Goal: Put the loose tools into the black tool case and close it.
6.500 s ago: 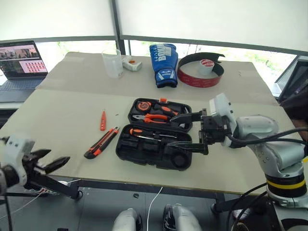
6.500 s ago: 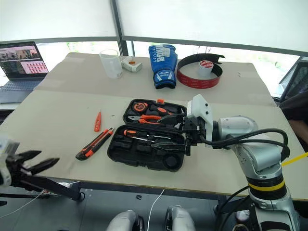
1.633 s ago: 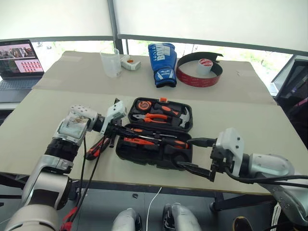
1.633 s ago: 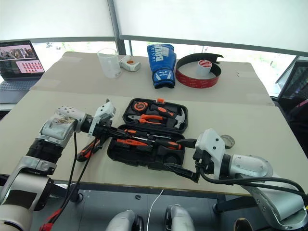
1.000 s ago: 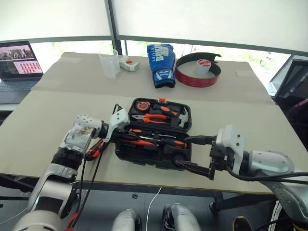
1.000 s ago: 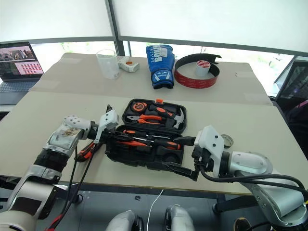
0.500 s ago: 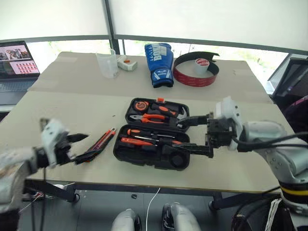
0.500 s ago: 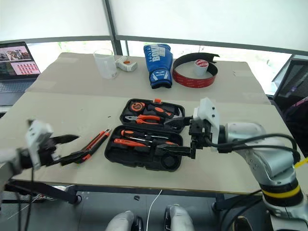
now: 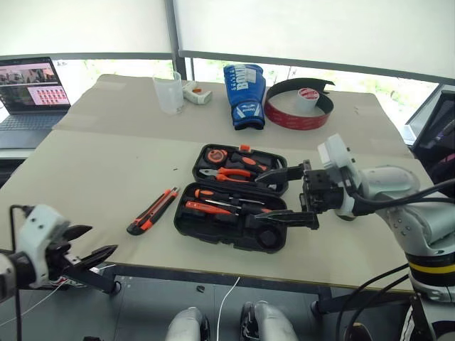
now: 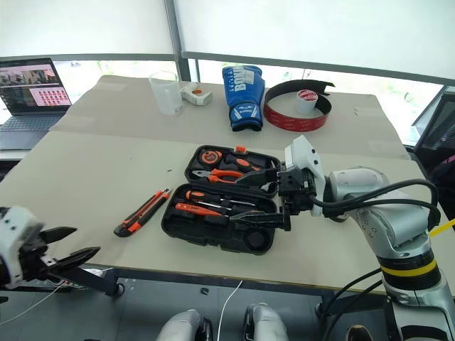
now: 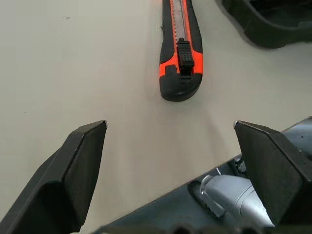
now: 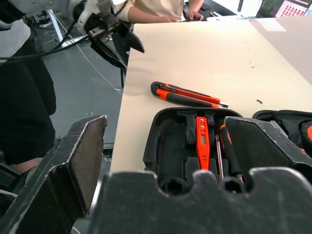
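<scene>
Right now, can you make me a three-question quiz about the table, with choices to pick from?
1. Where does the long orange-and-black utility knife lie?
A. on the table beside the open black plastic tool case
B. inside the case
C. on the laptop

2. What colour is the boxing glove at the far side of the table?
A. green
B. blue
C. yellow

3. How is the robot's left hand?
A. shut on the knife
B. open and empty
C. shut on a screwdriver

Answers:
1 A, the knife rests on the bare tabletop next to the case's left end.
2 B, the glove is blue with white lettering.
3 B, its two black fingers stand apart with nothing between them, off the table's near edge.
</scene>
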`<state>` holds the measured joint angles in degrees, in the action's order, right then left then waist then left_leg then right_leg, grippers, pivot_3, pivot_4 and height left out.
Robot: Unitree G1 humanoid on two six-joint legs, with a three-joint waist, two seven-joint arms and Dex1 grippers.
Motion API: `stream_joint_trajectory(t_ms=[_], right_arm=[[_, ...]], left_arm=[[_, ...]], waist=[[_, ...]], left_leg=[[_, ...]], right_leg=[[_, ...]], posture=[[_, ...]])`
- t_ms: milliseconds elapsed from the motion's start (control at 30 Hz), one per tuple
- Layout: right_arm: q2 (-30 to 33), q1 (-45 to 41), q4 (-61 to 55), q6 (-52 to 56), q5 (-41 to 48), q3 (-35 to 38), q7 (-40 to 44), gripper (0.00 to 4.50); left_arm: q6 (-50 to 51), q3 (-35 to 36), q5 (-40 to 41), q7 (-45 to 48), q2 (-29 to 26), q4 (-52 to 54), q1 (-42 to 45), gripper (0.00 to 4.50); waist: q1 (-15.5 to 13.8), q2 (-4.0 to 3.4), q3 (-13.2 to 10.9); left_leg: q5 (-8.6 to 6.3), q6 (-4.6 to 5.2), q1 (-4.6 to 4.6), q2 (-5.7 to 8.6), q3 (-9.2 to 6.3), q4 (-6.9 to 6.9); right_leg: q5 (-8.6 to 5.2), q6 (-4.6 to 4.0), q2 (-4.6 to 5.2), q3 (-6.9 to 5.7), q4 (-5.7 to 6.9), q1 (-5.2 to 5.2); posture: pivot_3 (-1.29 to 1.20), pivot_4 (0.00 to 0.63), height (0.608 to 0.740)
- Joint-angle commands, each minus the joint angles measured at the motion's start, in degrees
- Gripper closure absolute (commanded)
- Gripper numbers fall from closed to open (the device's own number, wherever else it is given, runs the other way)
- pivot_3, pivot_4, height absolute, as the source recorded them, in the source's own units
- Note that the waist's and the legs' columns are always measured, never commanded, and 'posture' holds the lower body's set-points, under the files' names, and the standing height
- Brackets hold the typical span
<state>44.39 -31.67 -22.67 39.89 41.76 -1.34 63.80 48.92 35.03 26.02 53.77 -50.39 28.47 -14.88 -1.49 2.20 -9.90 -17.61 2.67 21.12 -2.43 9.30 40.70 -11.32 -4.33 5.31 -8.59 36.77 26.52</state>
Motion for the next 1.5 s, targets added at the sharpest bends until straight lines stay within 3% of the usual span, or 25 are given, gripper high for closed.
stream_joint_trajectory(t_ms=[33, 333, 500, 600, 767, 800, 967, 1067, 1233, 1333, 1500], right_arm=[[0.66, 1.47, -4.28, 0.17, 1.12, 2.85, -2.29, 0.0], [1.51, 8.4, -11.37, 0.89, 1.62, 5.52, -7.73, 0.0], [1.8, 10.07, -13.68, 1.52, 2.36, 6.32, -9.85, 0.0], [2.12, 11.05, -14.5, 1.52, 2.59, 6.73, -10.79, 0.0], [3.04, 12.57, -15.1, 3.11, 5.51, 7.79, -11.55, 0.0], [3.45, 13.05, -15.42, 3.42, 6.33, 8.06, -11.25, 0.0], [5.71, 16.54, -17.44, 3.33, 7.83, 9.6, -10.88, 0.0], [6.63, 18.42, -17.9, 2.4, 7.02, 10.2, -11.08, 0.0], [6.52, 22.55, -19.91, 1.64, 6.0, 12.02, -13.54, 0.0], [6.28, 24.48, -21.57, 1.5, 5.87, 13.04, -15.36, 0.0], [6.25, 27.15, -24.01, 1.8, 6.39, 14.96, -17.97, 0.0]], left_arm=[[1.73, -7.78, -1.16, -2.75, -2.9, -2.77, 5.5, 0.02], [1.71, -29.13, -6.8, -4.33, -4.64, -17.2, 25.06, 0.02], [-0.18, -35.83, -8.9, -3.1, -2.34, -23.61, 31.01, 0.02], [-1.12, -36.84, -9.7, -2.6, -2.23, -26.26, 31.84, 0.77], [-6.53, -35.56, -11.71, -2.77, -2.67, -31.48, 33.41, 2.6], [-8.61, -35.29, -11.97, -2.06, -2.75, -32.78, 34.22, 2.7], [-22.93, -32.89, -7.82, 10.0, -3.22, -36.78, 43.1, 2.7], [-22.77, -33.72, -4.01, 18.49, -3.36, -36.2, 49.07, 2.7], [-29.63, -45.62, -7.46, 36.46, -4.21, -33.99, 55.71, 2.7], [-36.71, -53.1, -10.96, 38.73, -2.34, -37.8, 58.82, 2.7], [-40.29, -61.54, -12.24, 38.73, 1.05, -43.67, 63.44, 2.7]], waist=[[0.0, 0.0, 0.0], [0.46, -0.02, 0.0], [0.52, -0.26, 0.12], [0.27, -0.52, 0.28], [0.27, -0.62, 0.33], [0.27, -0.64, 0.35], [0.07, -0.48, 0.25], [-0.24, -0.28, 0.17], [-0.13, -0.33, 0.23], [0.23, -0.34, 0.23], [0.3, -0.28, 0.2]], left_leg=[[0.0, 0.0, 0.01, 0.0, 0.01, 0.0], [-0.01, -0.04, 0.03, -0.01, 0.07, -0.04], [0.0, -0.02, -0.02, -0.01, 0.11, -0.04], [0.03, 0.02, -0.04, -0.01, 0.11, -0.04], [0.05, 0.08, -0.06, -0.01, 0.11, -0.04], [0.05, 0.08, -0.06, 0.0, 0.11, -0.04], [0.06, 0.06, 0.0, -0.05, 0.08, -0.04], [0.18, 0.3, 0.29, -0.04, 0.07, 0.08], [0.2, 0.5, 0.27, 0.08, 0.17, 0.11], [0.19, 0.5, 0.18, 0.15, 0.2, 0.09], [0.2, 0.49, 0.19, 0.15, 0.12, 0.14]], right_leg=[[0.0, 0.0, -0.01, 0.01, 0.0, 0.02], [0.01, -0.01, -0.04, 0.03, 0.04, 0.08], [0.0, 0.0, -0.04, 0.06, 0.05, 0.06], [0.0, 0.0, -0.04, 0.07, 0.05, 0.02], [0.0, 0.0, -0.04, 0.08, 0.04, -0.01], [0.0, 0.0, -0.04, 0.08, 0.03, -0.01], [0.0, 0.0, -0.06, 0.01, 0.04, 0.06], [0.01, -0.01, -0.06, -0.08, 0.02, 0.23], [-0.04, 0.08, -0.11, -0.04, 0.0, 0.17], [-0.08, 0.13, -0.13, 0.04, 0.02, 0.15], [-0.09, 0.16, -0.11, 0.03, 0.06, 0.12]], posture=[[0.0, 0.15, 0.727], [0.0, 0.15, 0.727], [0.0, 0.15, 0.727], [0.0, 0.15, 0.727], [0.0, 0.15, 0.727], [0.0, 0.15, 0.727], [0.0, 0.15, 0.727], [0.0, 0.15, 0.727], [0.0, 0.15, 0.727], [0.0, 0.15, 0.727], [0.0, 0.15, 0.727]])
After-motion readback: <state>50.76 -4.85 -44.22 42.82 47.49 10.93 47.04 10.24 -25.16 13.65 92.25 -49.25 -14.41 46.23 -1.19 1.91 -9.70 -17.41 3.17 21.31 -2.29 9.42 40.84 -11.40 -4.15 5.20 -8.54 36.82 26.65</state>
